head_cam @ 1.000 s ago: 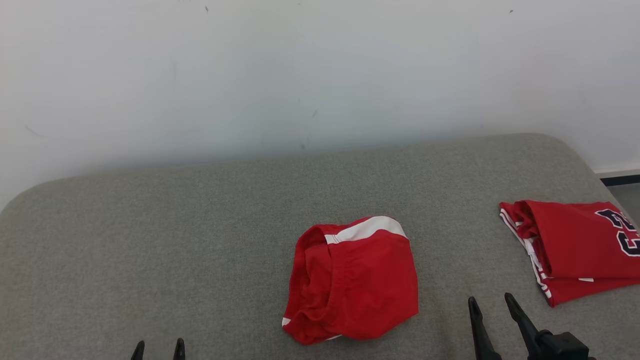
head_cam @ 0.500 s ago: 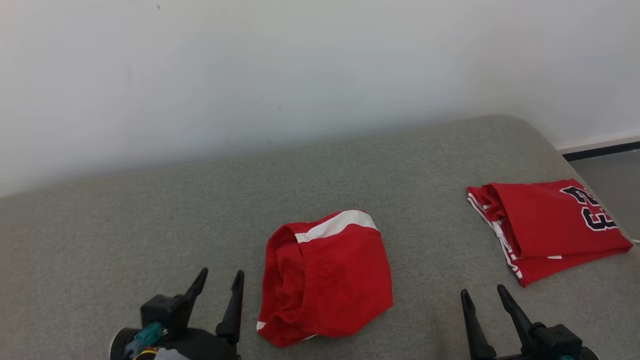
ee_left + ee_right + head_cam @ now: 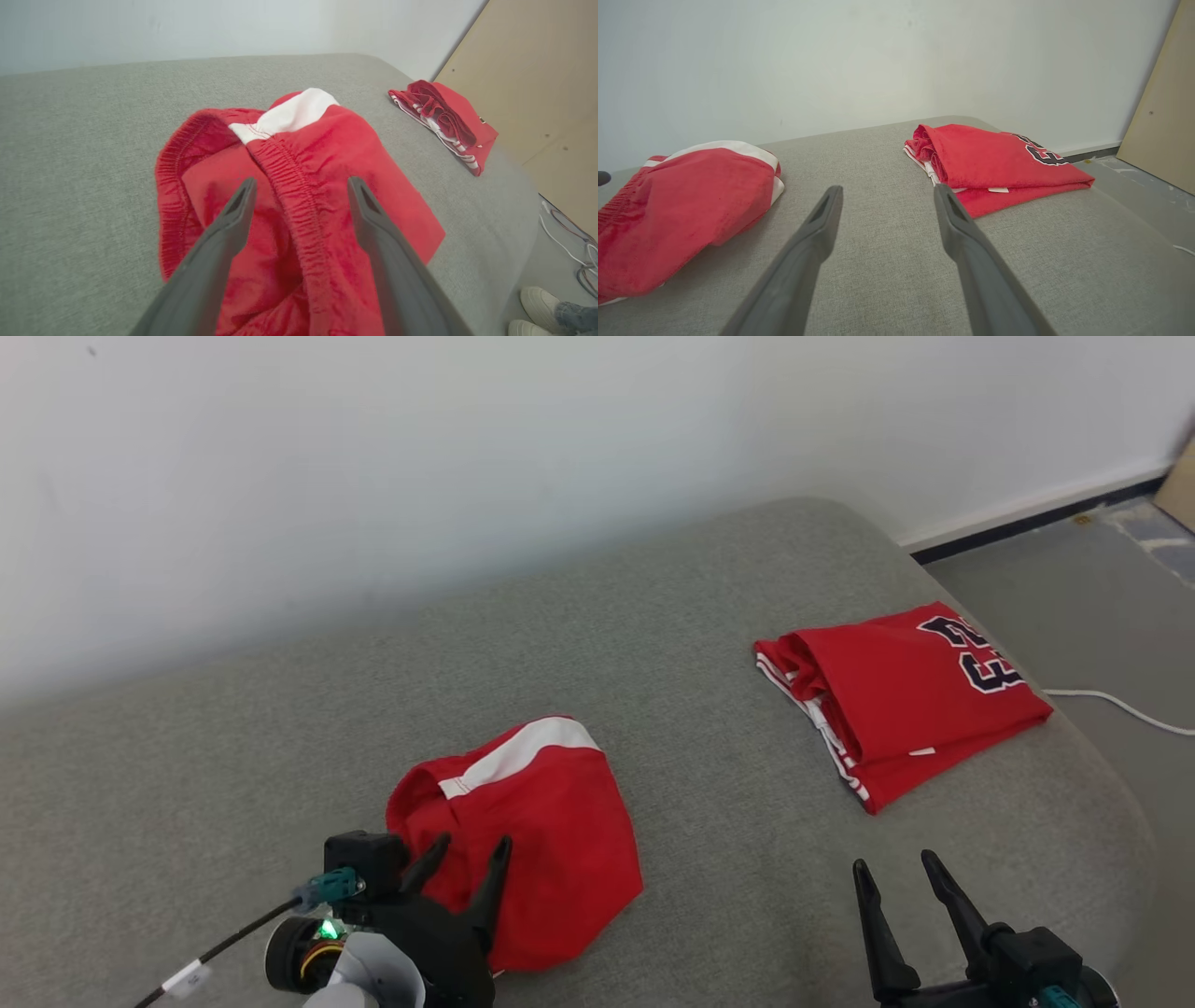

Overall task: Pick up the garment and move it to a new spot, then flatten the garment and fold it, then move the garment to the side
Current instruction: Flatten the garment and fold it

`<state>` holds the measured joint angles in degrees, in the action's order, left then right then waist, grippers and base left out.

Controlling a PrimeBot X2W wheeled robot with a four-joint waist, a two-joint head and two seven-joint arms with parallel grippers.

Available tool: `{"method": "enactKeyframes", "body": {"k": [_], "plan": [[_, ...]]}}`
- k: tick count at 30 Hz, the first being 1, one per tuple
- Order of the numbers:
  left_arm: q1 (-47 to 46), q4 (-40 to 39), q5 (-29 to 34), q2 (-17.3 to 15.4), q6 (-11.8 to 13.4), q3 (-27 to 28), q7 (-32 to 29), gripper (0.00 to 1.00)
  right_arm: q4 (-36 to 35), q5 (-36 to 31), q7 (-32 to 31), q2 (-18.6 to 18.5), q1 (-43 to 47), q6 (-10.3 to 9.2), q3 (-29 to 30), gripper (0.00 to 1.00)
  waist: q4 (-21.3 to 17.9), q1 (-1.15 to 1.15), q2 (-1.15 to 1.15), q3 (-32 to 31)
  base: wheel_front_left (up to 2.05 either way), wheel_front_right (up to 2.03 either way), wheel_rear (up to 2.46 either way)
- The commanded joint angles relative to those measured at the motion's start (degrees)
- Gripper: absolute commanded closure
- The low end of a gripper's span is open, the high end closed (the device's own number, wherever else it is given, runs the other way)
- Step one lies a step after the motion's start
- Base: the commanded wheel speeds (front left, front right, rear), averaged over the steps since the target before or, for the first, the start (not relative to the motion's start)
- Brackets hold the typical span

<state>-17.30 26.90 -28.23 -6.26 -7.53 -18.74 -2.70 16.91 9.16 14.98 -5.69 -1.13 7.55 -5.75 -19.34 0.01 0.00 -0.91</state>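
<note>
Red shorts [image 3: 551, 812] lie bunched on the grey padded surface [image 3: 700, 607], well left of a folded jersey [image 3: 915, 700]. Left claw [image 3: 471, 845] is open, straddling the elastic waistband. Right claw [image 3: 892, 863] is open over bare fabric. Best approach: drop lower, pinch the waistband through both layers, lift straight up, no dragging.

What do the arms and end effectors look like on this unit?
The left end effector has two long, tapered dark-grey fingers, a black boxy mount, teal connector, black cable with a white tag, green light and pale forearm shell. The right end effector: same fingers, black body, teal fitting.
</note>
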Motion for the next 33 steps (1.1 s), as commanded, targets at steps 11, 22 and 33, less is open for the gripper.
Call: {"method": "enactKeyframes", "body": {"k": [11, 22, 33], "plan": [[-3.3, 2.7, -1.5, 0.5, 0.2, -1.3, -2.0, 0.00, -0.7, 0.2, 0.2, 0.4, -0.6, -0.15, 0.3, 0.00, -5.1, -0.01, 0.00, 2.4, 0.00, 0.00, 0.00], [-4.5, 3.0, -0.7, -0.3, 5.3, -0.9, -3.1, 0.00, -0.4, -0.3, 0.2, 1.0, -0.8, -0.15, 0.3, 0.00, -4.8, -0.01, 0.00, 2.5, 0.00, 0.00, 0.00], [-5.1, 4.3, -2.5, -0.6, 5.7, -0.2, -4.7, 0.00, -0.2, -0.1, 0.2, 1.1, -1.3, -0.15, -0.3, 0.00, -5.2, -0.01, 0.00, 2.3, 0.00, 0.00, 0.00]]}}
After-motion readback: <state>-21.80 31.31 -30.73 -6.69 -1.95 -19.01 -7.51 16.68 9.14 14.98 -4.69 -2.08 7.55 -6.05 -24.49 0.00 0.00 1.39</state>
